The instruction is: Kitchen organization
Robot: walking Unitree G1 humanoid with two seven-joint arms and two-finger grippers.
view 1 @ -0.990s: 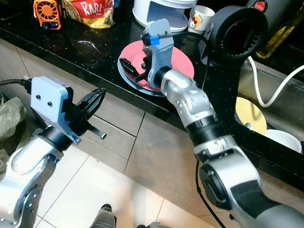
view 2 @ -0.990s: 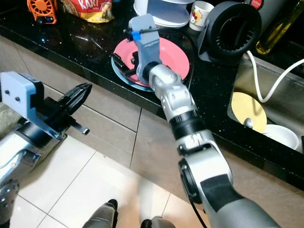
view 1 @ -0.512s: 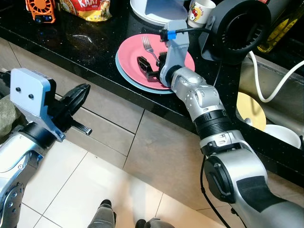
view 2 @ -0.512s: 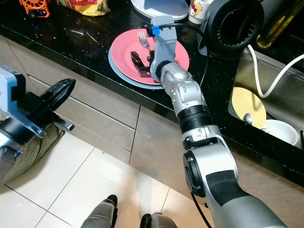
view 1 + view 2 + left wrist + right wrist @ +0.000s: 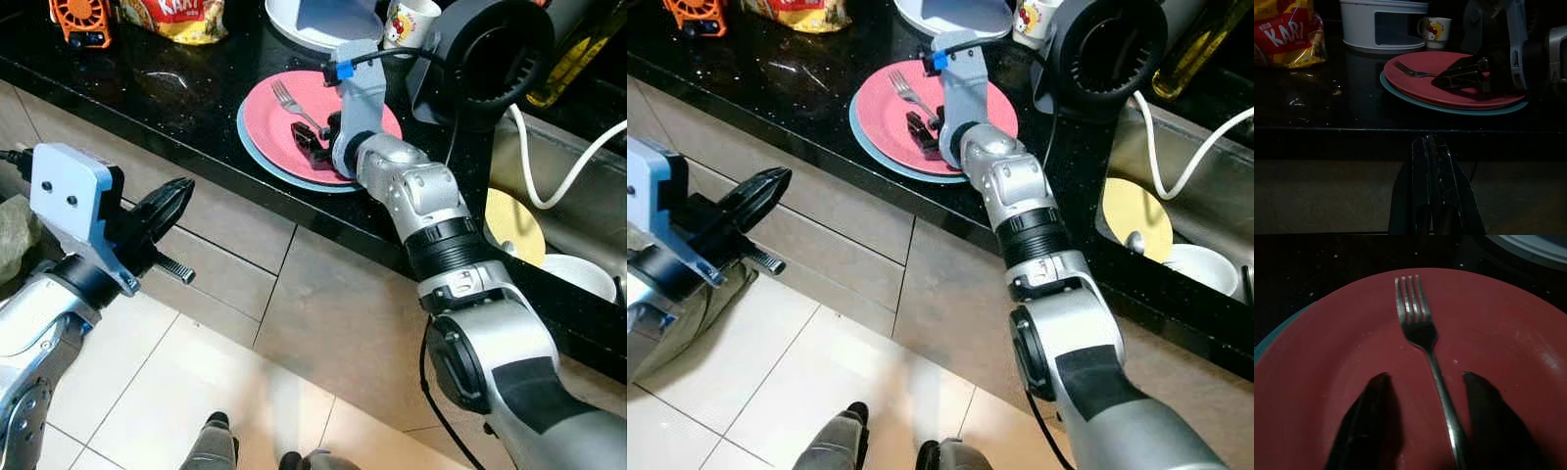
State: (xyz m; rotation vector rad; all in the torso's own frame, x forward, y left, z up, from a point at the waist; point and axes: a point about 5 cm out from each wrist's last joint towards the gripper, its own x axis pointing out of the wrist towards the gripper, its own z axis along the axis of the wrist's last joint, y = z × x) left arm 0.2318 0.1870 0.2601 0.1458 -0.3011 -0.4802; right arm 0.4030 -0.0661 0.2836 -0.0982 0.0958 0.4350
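A silver fork point(image 5: 291, 102) lies on a pink plate point(image 5: 380, 119), which sits on a blue plate point(image 5: 257, 147) on the black countertop point(image 5: 167, 88). My right gripper point(image 5: 1425, 377) is open and low over the pink plate. Its two black fingers point(image 5: 1374, 411) stand on either side of the fork's handle point(image 5: 1442, 396) without closing on it. My left gripper point(image 5: 179, 193) is shut and empty. It is held out just short of the counter edge, at about counter height, pointing toward the plates point(image 5: 1449, 93).
Behind the plates stand a white appliance point(image 5: 323, 15), a printed mug point(image 5: 405, 24) and a black round appliance point(image 5: 490, 54). A snack bag point(image 5: 181, 15) and an orange gadget point(image 5: 78, 18) lie far left. At right, the sink holds a yellow plate point(image 5: 514, 220) and a white bowl point(image 5: 578, 279). Shoes point(image 5: 220, 450) show on the tiled floor.
The right gripper has swung from the plate's left edge to over the fork's handle, uncovering the fork. The view has shifted. The left gripper stays shut.
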